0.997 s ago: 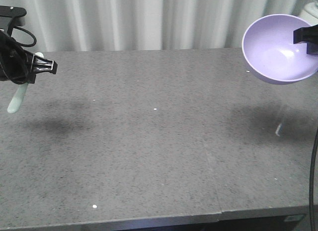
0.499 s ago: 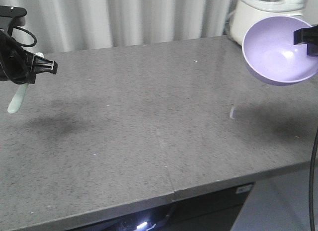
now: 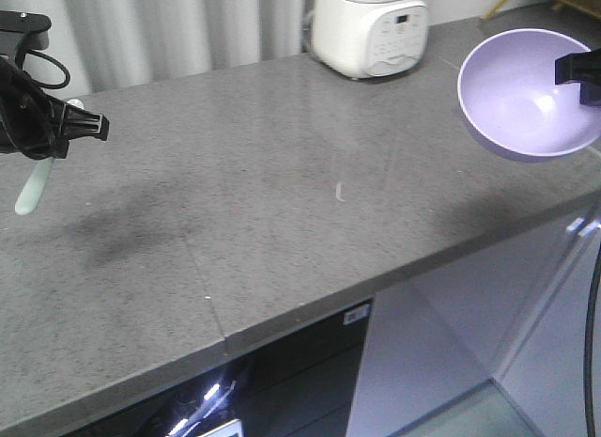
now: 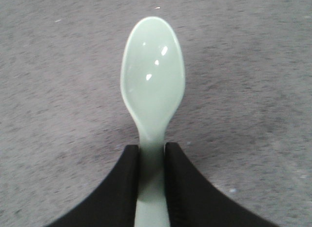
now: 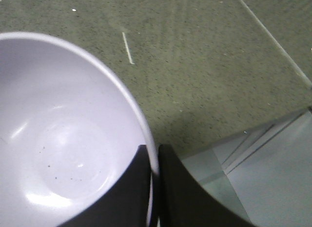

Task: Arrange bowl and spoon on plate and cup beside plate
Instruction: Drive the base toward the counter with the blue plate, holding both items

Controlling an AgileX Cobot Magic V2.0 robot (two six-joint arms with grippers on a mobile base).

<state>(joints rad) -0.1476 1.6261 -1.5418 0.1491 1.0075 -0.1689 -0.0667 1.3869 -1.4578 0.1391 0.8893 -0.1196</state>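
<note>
Right tool (image 3: 563,69), bowl (image 3: 521,103) steady; countertop (image 3: 282,202) shifted

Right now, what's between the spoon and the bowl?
Front view: only bare counter with a small white mark. Spoon and bowl are both held above it; the cooker sits farther back, off that line.

You have a glossy, smooth, plastic-looking spoon (image 4: 152,90) and a glossy bowl (image 3: 526,99) above the matt, speckled, stone-like desk (image 3: 282,211).
</note>
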